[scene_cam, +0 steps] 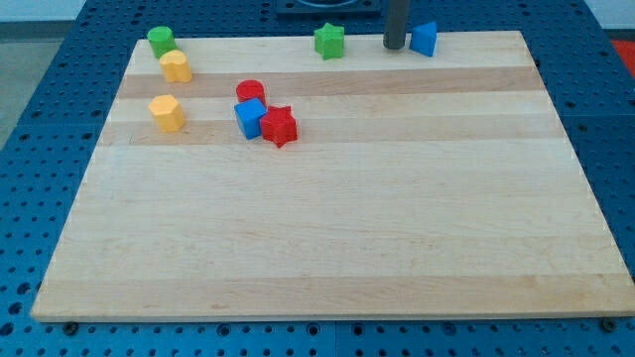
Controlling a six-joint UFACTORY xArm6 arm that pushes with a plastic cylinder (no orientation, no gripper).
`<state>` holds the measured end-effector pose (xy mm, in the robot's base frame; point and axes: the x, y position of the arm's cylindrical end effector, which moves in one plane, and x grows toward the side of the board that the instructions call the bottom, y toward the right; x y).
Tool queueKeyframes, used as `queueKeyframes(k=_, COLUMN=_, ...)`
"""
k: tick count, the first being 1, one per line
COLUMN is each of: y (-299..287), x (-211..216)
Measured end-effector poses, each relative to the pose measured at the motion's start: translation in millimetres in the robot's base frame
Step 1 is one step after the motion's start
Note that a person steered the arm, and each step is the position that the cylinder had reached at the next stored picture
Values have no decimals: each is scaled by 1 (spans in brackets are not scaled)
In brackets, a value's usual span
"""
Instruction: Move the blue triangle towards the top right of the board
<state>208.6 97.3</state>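
While tool (395,47) sits just left | blue triangle (425,40) | unlabelled

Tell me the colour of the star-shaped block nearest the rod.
Green. The green star sits at the view's top, just left of my tip, seen in the camera view.

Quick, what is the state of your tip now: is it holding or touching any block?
My tip: no gripper, so it holds nothing; it stands just left of the blue triangle at the board's top edge; contact cannot be told.
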Motion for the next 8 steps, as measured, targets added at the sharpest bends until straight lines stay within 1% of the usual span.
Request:
queueKeyframes(k=2, y=10, x=-10)
queueKeyframes(k=4, y=52, x=-9)
queueKeyframes(k=5, y=59, x=-9)
queueKeyframes(k=6, y=55, x=-9)
queueKeyframes(k=8, y=17, x=-6)
